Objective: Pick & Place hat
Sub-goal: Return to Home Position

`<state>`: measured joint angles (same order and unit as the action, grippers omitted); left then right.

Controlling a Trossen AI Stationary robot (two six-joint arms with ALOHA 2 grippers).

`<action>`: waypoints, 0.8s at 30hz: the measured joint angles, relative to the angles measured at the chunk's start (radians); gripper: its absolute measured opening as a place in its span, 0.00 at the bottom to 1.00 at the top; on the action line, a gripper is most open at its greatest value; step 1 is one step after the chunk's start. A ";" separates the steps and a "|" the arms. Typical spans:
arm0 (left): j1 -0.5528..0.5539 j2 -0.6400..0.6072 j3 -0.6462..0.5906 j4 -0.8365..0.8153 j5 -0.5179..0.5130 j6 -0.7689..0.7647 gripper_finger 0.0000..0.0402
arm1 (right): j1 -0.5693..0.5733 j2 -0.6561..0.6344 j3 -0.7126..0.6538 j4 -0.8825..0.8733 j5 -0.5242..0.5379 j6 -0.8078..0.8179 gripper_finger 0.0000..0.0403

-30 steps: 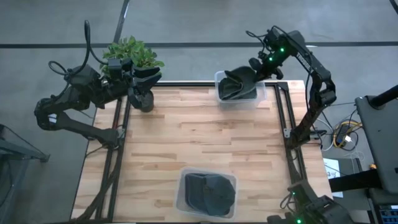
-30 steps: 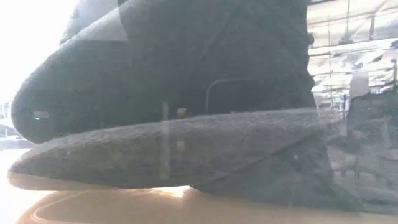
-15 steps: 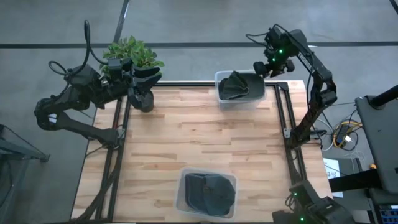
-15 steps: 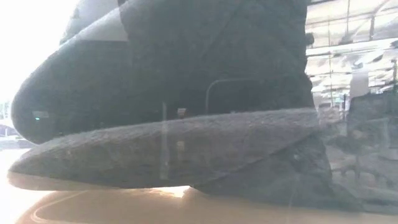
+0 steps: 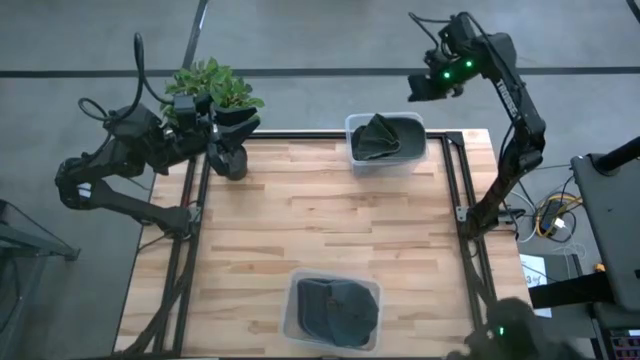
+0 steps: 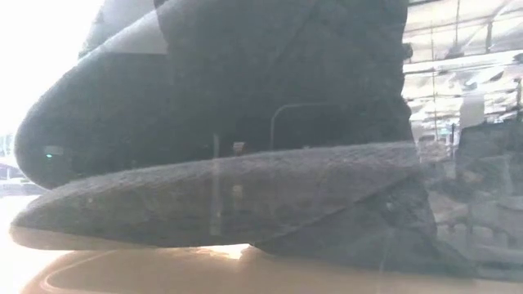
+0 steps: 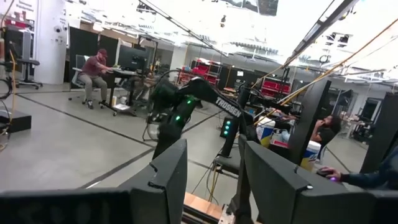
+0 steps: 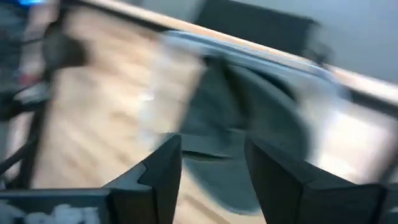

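Note:
A dark hat (image 5: 383,135) lies crumpled in a clear bin (image 5: 420,156) at the table's far edge; in the right wrist view it is a blurred dark shape (image 8: 249,112). My right gripper (image 5: 416,88) (image 8: 211,149) hangs open above and beyond that bin, toward the far right, touching nothing. A second dark hat (image 5: 335,308) lies in a clear bin (image 5: 292,330) at the near edge and fills the low view (image 6: 245,196). My left gripper (image 5: 240,120) (image 7: 214,155) waits open at the far left corner, beside a plant.
A potted green plant (image 5: 210,85) with a dark pot (image 5: 230,160) stands at the far left corner, close to my left gripper. Bare wood (image 5: 320,220) lies between the two bins. Black frame rails (image 5: 455,190) run along the table's sides.
My right gripper has opened and let go of the hat, which has dropped into the far bin and settled there. The gripper has then risen and drawn back past the table's far edge.

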<state>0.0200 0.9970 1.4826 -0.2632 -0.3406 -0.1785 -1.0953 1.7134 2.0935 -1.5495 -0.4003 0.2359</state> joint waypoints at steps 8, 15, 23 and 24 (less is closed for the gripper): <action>0.000 0.001 0.000 -0.048 -0.054 0.004 0.38 | 0.258 -0.078 0.025 0.268 -0.130 -0.052 0.08; 0.000 0.002 0.000 -0.113 -0.055 0.002 0.38 | 0.544 -0.215 -0.160 0.670 -0.146 -0.107 0.02; 0.000 0.014 -0.020 -0.248 -0.065 0.030 0.38 | 0.799 -0.361 -0.487 1.100 -0.051 -0.202 0.02; 0.000 0.014 -0.033 -0.272 -0.058 0.034 0.37 | 0.809 -0.379 -0.520 1.091 -0.025 -0.200 0.02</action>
<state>0.0204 1.0111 1.4496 -0.5352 -0.3984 -0.1445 -0.2866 1.3346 1.5732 -0.4588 -0.4256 0.0363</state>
